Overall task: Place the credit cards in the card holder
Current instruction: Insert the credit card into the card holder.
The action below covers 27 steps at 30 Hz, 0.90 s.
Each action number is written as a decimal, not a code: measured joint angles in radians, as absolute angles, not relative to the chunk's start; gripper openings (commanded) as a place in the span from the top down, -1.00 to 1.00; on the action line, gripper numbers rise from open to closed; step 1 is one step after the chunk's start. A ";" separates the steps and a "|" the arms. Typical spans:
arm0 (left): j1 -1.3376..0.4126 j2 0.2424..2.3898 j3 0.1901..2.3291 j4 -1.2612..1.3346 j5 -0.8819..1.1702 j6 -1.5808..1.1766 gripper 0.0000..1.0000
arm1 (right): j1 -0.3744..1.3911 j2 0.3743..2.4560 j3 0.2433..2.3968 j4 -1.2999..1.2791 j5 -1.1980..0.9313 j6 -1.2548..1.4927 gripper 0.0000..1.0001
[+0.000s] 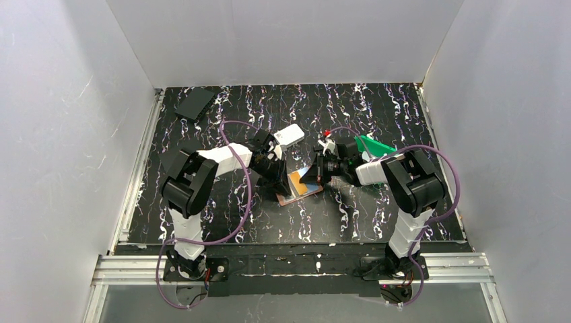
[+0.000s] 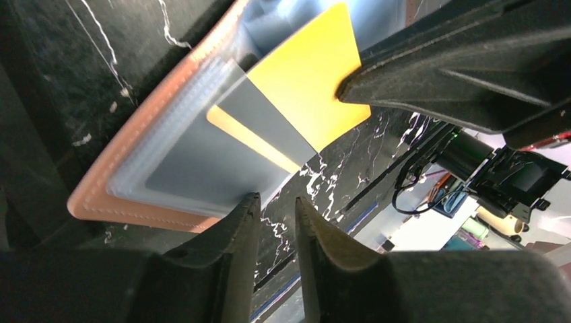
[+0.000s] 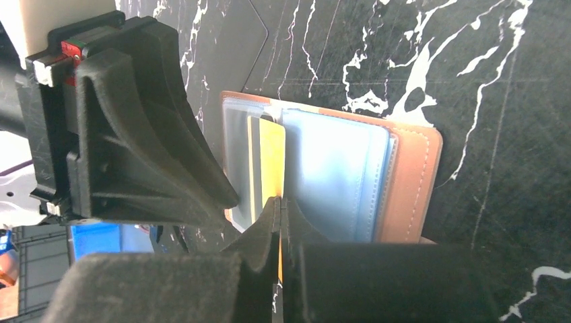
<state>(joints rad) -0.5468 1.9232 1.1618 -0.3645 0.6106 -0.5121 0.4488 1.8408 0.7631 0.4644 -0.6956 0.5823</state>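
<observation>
Top view: card holder (image 1: pixel 301 189) open at centre of table (image 1: pixel 377 222), between left hand (image 1: pixel 275 173) and right hand (image 1: pixel 322 172), close to both.

Left wrist: left hand barely parted, gripping nothing, tips just beside card holder edge at bottom centre. Likely risk: unpinned card holder sliding under push.

Right wrist: right hand clamped shut on yellow card (image 3: pixel 273 160), apparently partly inside clear sleeve (image 3: pixel 236 151); card holder directly above fingertips. Likely risk: skewed push buckling card, jamming at sleeve mouth; early release leaving card half out.
</observation>
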 measured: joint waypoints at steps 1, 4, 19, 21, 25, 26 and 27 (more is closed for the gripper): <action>-0.547 1.916 1.158 -0.363 0.609 -0.511 0.33 | 0.450 1.841 0.757 0.474 -0.695 0.594 0.97; -0.543 1.873 1.137 -0.371 0.592 -0.518 0.19 | 0.455 1.841 0.753 0.482 -0.695 0.616 0.97; -0.428 1.835 1.065 -0.368 0.516 -0.531 0.88 | 0.458 1.841 0.741 0.492 -0.675 0.660 0.97; -0.429 1.870 1.065 -0.363 0.540 -0.536 0.89 | 0.459 1.841 0.736 0.503 -0.671 0.670 0.97; -0.434 1.876 1.065 -0.355 0.559 -0.536 0.91 | 0.469 1.841 0.735 0.509 -0.656 0.687 0.97; -0.435 1.878 1.065 -0.353 0.561 -0.536 0.91 | 0.476 1.841 0.735 0.514 -0.649 0.693 0.97; -0.436 1.879 1.065 -0.352 0.562 -0.536 0.91 | 0.488 1.841 0.735 0.521 -0.636 0.701 0.97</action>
